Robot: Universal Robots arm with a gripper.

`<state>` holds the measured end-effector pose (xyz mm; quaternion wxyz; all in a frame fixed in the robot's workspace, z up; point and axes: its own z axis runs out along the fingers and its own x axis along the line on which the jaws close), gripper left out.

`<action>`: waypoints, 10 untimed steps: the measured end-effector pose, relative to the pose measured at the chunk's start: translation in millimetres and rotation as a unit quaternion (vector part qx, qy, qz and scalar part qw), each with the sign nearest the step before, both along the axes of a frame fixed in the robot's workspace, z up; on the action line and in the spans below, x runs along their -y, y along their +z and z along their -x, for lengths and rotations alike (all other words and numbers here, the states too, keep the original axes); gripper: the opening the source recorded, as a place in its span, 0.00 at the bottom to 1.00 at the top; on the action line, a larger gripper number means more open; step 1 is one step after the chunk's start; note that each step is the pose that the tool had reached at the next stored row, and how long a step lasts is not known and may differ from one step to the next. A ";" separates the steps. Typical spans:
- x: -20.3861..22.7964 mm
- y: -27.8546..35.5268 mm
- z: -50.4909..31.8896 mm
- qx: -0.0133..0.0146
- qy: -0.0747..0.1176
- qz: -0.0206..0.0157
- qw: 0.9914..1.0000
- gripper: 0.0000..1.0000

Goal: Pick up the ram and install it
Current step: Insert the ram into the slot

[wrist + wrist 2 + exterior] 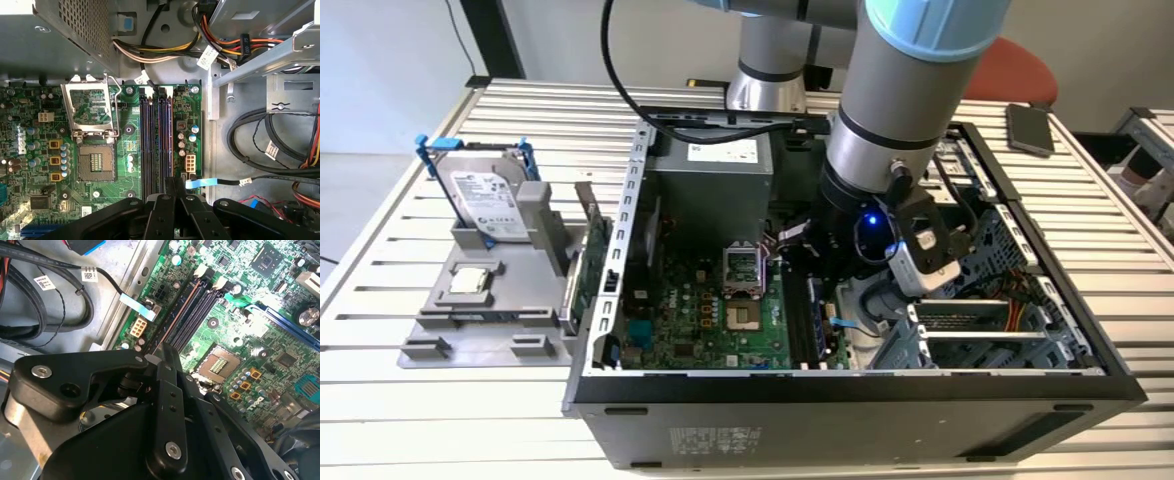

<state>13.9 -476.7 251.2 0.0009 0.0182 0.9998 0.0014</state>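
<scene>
Ram point(165, 145) stands in the motherboard point(100, 145) slots (edge-on) — gripper point(172, 187) fingers pinch its top edge.

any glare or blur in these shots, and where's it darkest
Second wrist view: glare whitens part of the green motherboard, and the black gripper up close looks soft. First wrist view: even light, sharp black memory slots. Exterior view: darkest inside the open grey computer case.
</scene>
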 end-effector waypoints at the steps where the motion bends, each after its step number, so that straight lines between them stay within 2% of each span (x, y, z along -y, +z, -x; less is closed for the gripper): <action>1: 0.0 0.0 0.0 0.000 0.003 0.000 1.000 0.00; 6: 0.0 0.0 0.0 0.000 0.026 0.000 1.000 0.00; 10: -0.1 0.0 0.0 0.000 0.050 0.000 0.999 0.00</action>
